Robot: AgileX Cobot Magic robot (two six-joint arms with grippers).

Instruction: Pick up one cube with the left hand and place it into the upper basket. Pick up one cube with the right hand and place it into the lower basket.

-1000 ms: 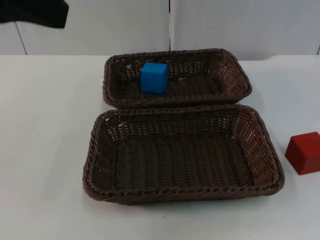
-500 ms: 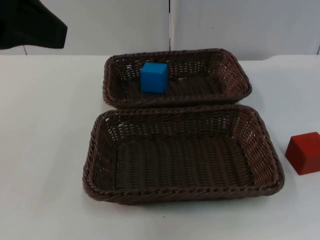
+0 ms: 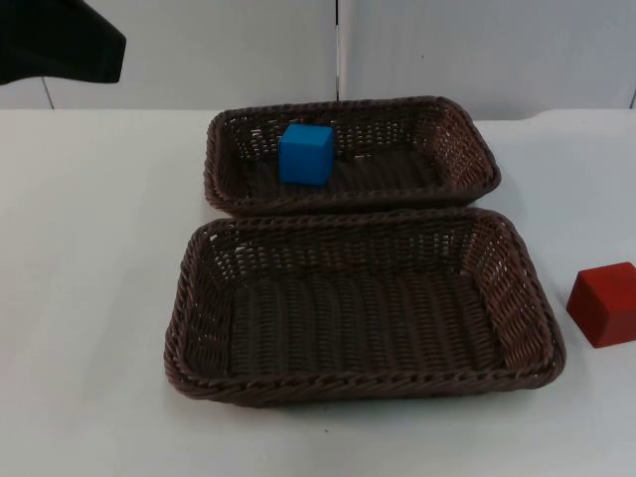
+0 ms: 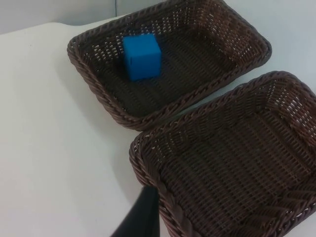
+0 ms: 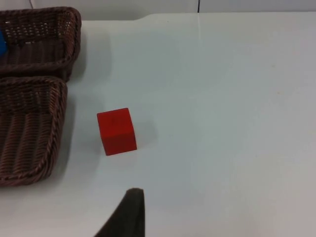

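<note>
Table [image 3: 89,298] white, carrying everything. Lower basket [image 3: 363,383], the larger in the top view, holds no cube. Upper basket [image 3: 348,199] sits at its 12 o'clock, rims just touching, with the blue cube [image 3: 305,154] resting inside near the left wall. Red cube [image 3: 604,303] stands on the table at the lower basket's 3 o'clock, apart from its rim.

Left end effector [image 4: 140,217] hangs above the lower basket's near-left corner; right end effector [image 5: 129,212] hangs over bare table at the red cube's 6 o'clock. Jaw opening on either: cannot tell, one fingertip visible each.

Risks, as judgement: the red cube looks turned slightly off square, so a descent not matched to its faces could nudge it away or pinch an edge. A low carry could clip the lower basket's raised rim and shift both baskets.

Right wrist view gives the red cube [image 5: 116,131] whole with clear table around it; top view cuts it at the frame edge. Left wrist view shows the blue cube [image 4: 142,56] near the basket's wall.
</note>
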